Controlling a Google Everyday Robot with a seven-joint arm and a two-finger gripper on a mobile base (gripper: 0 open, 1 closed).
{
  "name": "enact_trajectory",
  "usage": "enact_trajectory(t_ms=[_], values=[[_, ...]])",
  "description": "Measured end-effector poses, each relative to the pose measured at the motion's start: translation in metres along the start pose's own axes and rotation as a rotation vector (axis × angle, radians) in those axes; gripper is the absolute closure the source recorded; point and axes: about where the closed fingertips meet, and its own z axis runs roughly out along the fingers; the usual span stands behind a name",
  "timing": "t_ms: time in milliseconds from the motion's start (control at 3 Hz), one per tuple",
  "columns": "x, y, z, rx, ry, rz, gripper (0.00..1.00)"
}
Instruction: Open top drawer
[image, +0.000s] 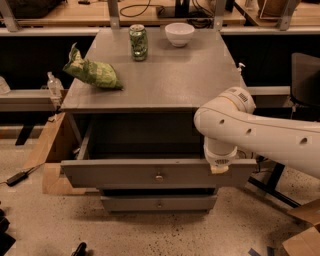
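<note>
Top drawer (115, 175) stands open; gripper (219, 169) at its front edge, grip unreadable. Tabletop (175, 80): one can (138, 42), one bowl (179, 33), one bag (92, 73).

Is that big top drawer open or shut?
Open: the front of the top drawer stands well forward of the tabletop, a dark hollow behind it. The gripper is at its upper right edge.

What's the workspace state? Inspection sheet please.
Surface: flat grey cabinet top, holds three items.
Job's things: wide grey top drawer with small round metal knob, pulled out, inside dark.
Clutter: green drink can, white bowl, crumpled green bag.
Gripper: robot's two-finger gripper at the drawer front's top edge, right of knob.
Cables: black cable on rear wooden bench; black lead on floor, left.
Surroundings: cardboard left, black chair right.
</note>
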Motion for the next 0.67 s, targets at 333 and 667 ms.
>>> enact_trajectory(t_ms=[333, 667], values=[[0.0, 0.0, 0.0, 0.0, 0.0, 0.0, 1.0], [0.003, 0.013, -0.001, -0.02, 0.0, 0.01, 1.0]])
